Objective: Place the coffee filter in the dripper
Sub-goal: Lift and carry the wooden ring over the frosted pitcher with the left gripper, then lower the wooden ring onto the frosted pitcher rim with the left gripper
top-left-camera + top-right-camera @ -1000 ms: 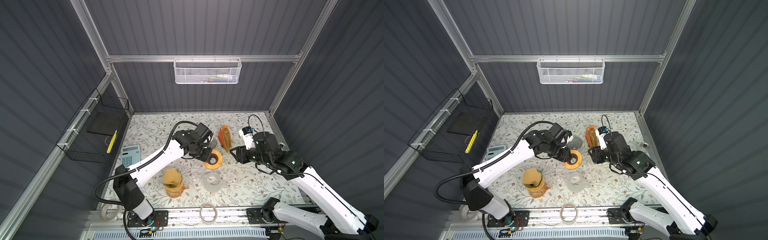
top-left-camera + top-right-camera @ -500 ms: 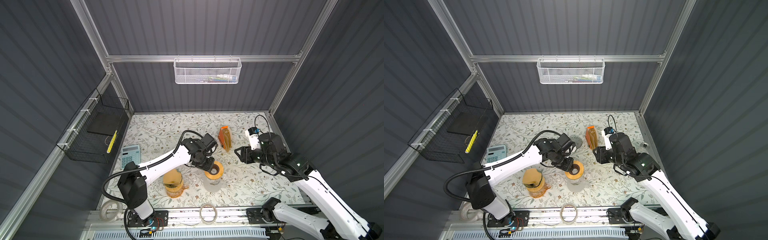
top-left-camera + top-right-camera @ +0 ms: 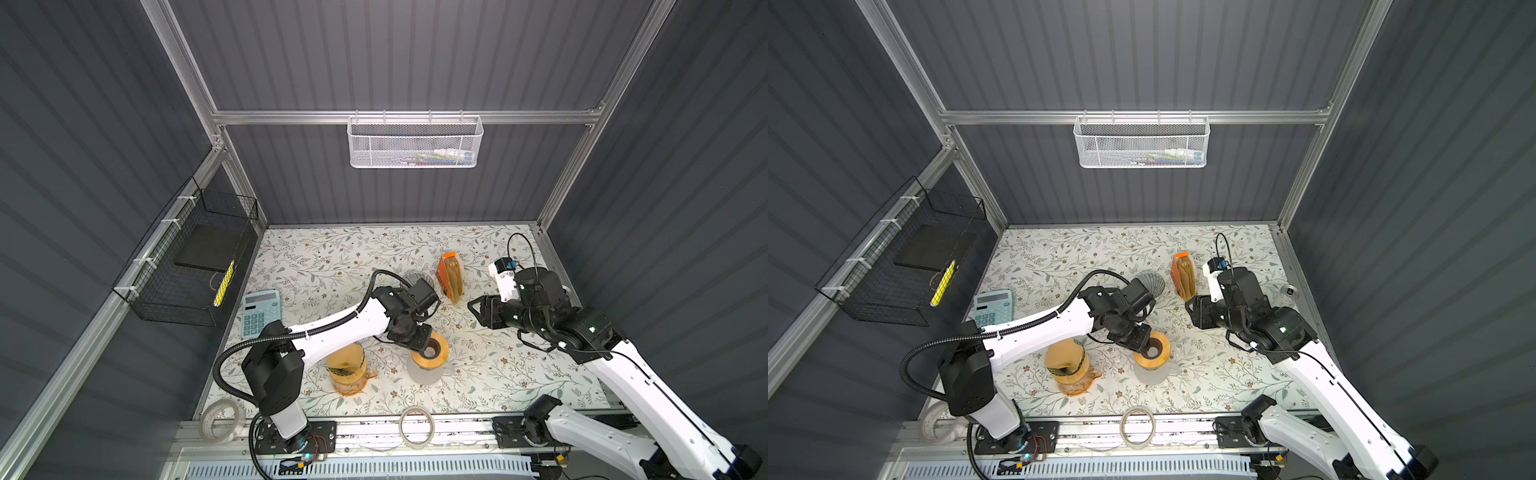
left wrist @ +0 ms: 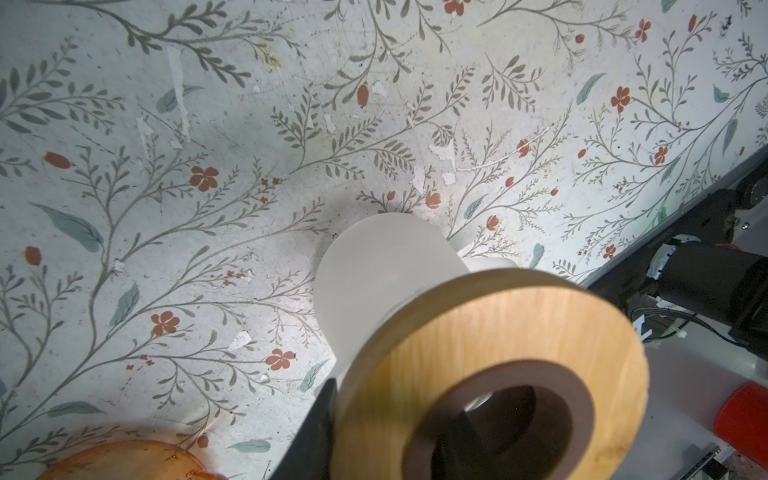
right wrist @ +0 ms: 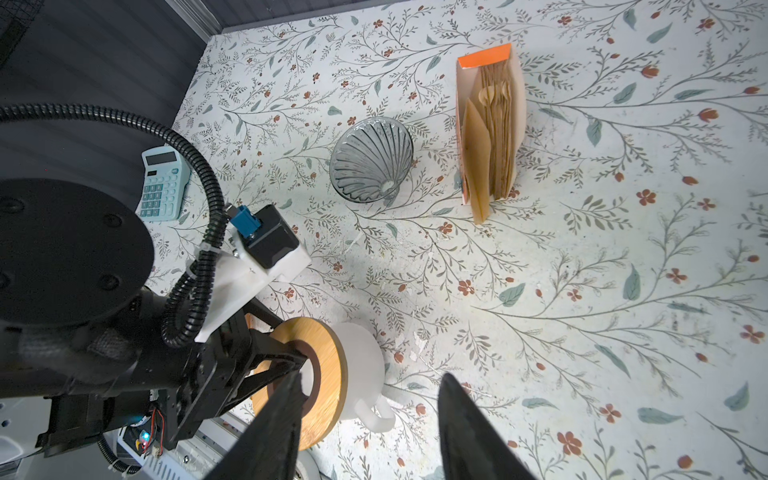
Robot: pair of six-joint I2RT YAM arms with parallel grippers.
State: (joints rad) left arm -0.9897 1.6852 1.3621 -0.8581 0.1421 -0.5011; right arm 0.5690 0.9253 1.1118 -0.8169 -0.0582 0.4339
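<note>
The ribbed glass dripper (image 3: 415, 276) (image 3: 1151, 282) (image 5: 372, 166) lies on its side on the floral mat. Beside it stands an orange box of brown coffee filters (image 3: 451, 276) (image 3: 1185, 276) (image 5: 490, 133). My left gripper (image 3: 419, 340) (image 3: 1140, 338) (image 4: 395, 440) is shut on a wooden ring (image 3: 434, 353) (image 4: 490, 345) (image 5: 320, 374), with one finger through its hole. The ring hangs tilted over a white mug (image 3: 428, 374) (image 4: 382, 266). My right gripper (image 3: 478, 309) (image 3: 1196, 313) (image 5: 372, 375) is open and empty, above the mat to the right of the mug and in front of the filter box.
An amber carafe (image 3: 347, 370) stands left of the mug. A blue calculator (image 3: 261, 311) lies at the mat's left edge. Two tape rolls (image 3: 417, 426) (image 3: 220, 419) lie on the front rail. A black wire basket (image 3: 195, 266) hangs on the left wall.
My left gripper has carried the wooden ring toward the front, to over the white mug. My right gripper has drawn back a little to the right.
</note>
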